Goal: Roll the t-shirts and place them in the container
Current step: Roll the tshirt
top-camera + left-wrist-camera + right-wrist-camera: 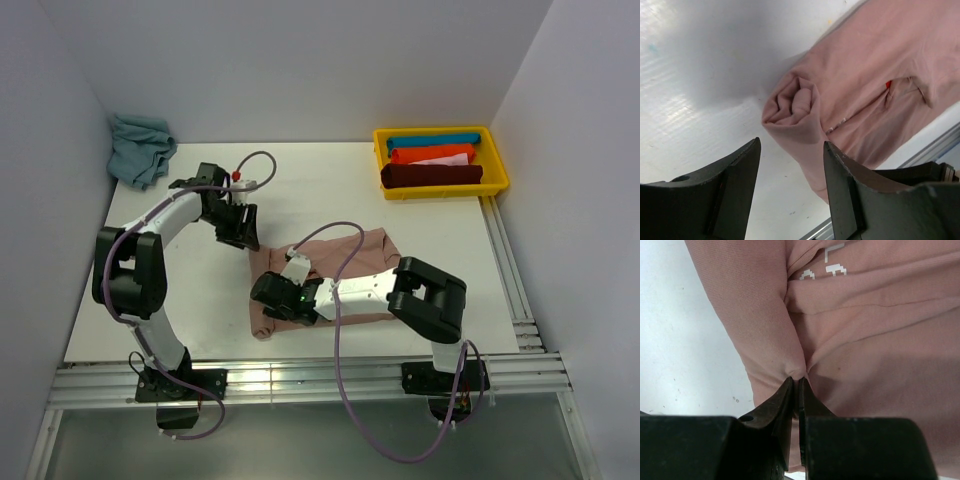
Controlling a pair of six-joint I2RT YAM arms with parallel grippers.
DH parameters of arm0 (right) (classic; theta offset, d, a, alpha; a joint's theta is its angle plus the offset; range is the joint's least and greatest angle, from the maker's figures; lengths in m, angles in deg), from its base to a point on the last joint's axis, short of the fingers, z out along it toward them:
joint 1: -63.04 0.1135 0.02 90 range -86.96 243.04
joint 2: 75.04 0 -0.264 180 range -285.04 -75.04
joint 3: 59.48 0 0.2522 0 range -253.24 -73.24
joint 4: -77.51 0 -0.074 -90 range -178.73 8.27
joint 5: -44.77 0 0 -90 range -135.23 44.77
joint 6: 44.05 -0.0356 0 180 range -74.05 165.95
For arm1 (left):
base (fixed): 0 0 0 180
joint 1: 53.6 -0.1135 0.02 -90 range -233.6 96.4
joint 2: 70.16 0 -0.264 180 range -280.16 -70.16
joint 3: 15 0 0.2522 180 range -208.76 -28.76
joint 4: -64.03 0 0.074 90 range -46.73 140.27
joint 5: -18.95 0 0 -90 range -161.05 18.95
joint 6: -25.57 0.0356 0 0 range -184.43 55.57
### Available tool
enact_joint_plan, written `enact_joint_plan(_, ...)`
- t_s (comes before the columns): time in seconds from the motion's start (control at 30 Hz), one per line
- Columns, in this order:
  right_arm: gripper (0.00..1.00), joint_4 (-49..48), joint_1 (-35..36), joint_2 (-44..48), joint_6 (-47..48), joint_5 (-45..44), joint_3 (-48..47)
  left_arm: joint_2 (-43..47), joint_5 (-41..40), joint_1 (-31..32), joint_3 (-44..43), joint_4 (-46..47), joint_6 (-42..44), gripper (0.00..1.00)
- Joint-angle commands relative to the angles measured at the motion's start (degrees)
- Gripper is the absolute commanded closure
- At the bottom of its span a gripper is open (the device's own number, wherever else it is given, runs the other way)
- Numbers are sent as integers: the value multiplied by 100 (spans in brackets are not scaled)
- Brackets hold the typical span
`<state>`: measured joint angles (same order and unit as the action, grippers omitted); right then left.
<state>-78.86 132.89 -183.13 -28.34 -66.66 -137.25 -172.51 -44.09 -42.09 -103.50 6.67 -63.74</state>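
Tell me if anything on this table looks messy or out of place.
The crumpled blue-grey cloth is heaped in the far left corner, unlike the neat rolls in the yellow plastic bin. The dusty pink t-shirt is only partly rolled.

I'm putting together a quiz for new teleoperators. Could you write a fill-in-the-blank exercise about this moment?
1. The right gripper is shut on a fold of the ____ t-shirt.
2. The left gripper, beside that shirt's rolled end, has its jaws ____.
3. The rolled shirts lie in a bin whose colour is ____.
4. A crumpled blue shirt lies at the far ____ corner of the table.

Missing words: pink; open; yellow; left.
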Motion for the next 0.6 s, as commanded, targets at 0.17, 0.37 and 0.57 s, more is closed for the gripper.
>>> enact_joint_plan(0.17, 96, 112, -181, -133, 247, 16, 99, 4, 486, -17, 477, 237, 239, 45)
enact_joint_plan(0.37, 94, -11, -217, -186, 353, 113, 90, -504, 29, 44, 180, 308, 11, 53)
enact_joint_plan(0.57, 86, -3, -199, -107, 397, 113, 213, -664, -674, 308, -84, 255, -236, 56)
